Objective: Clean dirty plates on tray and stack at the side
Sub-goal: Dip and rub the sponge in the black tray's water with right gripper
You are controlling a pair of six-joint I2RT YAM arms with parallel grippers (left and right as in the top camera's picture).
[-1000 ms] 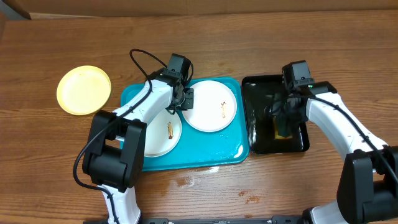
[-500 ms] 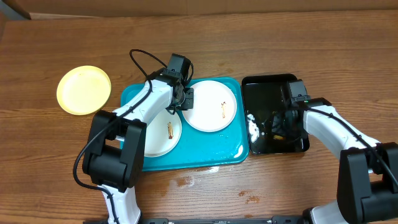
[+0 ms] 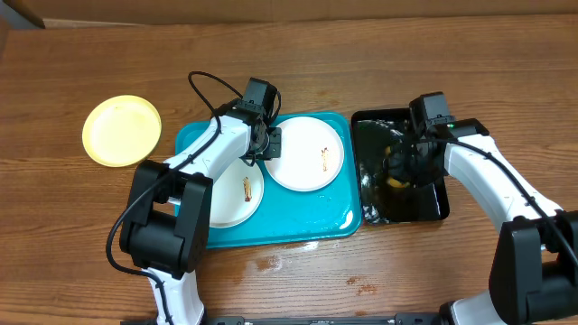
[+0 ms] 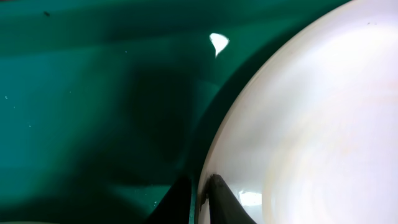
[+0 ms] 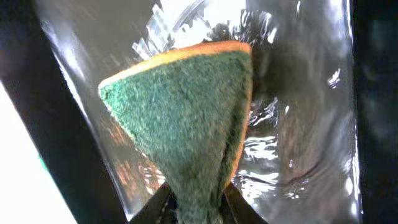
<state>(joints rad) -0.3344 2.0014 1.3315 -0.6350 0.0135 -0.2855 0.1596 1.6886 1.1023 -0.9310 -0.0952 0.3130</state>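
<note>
The turquoise tray (image 3: 312, 226) holds two white plates. The larger one (image 3: 307, 167) lies at the tray's right, with a brown smear. The other (image 3: 230, 203) lies at the left, also smeared. My left gripper (image 3: 269, 144) is shut on the left rim of the larger white plate; the left wrist view shows that rim (image 4: 298, 124) pinched between the fingers (image 4: 200, 193) above the tray floor (image 4: 93, 93). A pale yellow plate (image 3: 122, 131) lies on the table to the left. My right gripper (image 3: 402, 171) is shut on a green and orange sponge (image 5: 186, 118) over the wet black tray (image 3: 424, 209).
The black tray (image 5: 311, 93) stands just right of the turquoise tray and holds water. Water drops lie on the wooden table (image 3: 289, 262) in front of the turquoise tray. A dark wall edge runs along the back.
The right gripper with the sponge dipped toward the front of the black tray, then came back up and left. The left arm and the plates have not moved.
</note>
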